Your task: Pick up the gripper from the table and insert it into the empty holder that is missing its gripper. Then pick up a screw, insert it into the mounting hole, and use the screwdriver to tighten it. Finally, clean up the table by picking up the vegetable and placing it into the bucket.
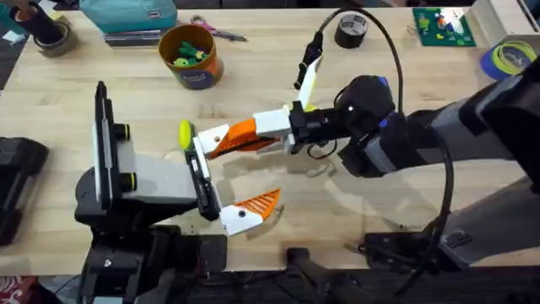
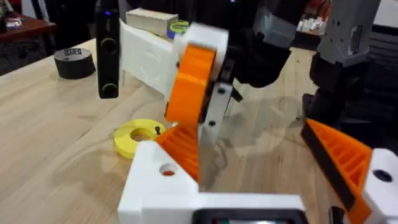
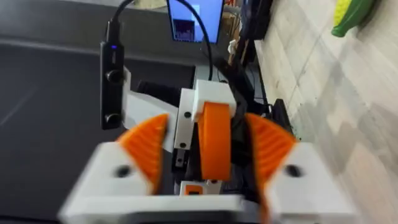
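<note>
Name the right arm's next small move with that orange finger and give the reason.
Probably ease the gripper a little back from the orange finger. The right gripper's pads stand open around the orange finger, and in the left wrist view the piece sits in line on its white mount, so it looks seated.

Our right arm (image 1: 396, 135) is dark grey and black with rounded joint housings, and a black cable (image 1: 396, 59) loops above it. Its hand (image 1: 232, 141) has a white angular body and orange ribbed fingers (image 3: 144, 149). Our left hand (image 1: 221, 181) carries white mounts (image 2: 165, 186) with round screw holes and an orange ribbed finger (image 1: 260, 203). Behind that hand sits a black camera bar (image 1: 103, 139) with yellow-green knobs.
</note>
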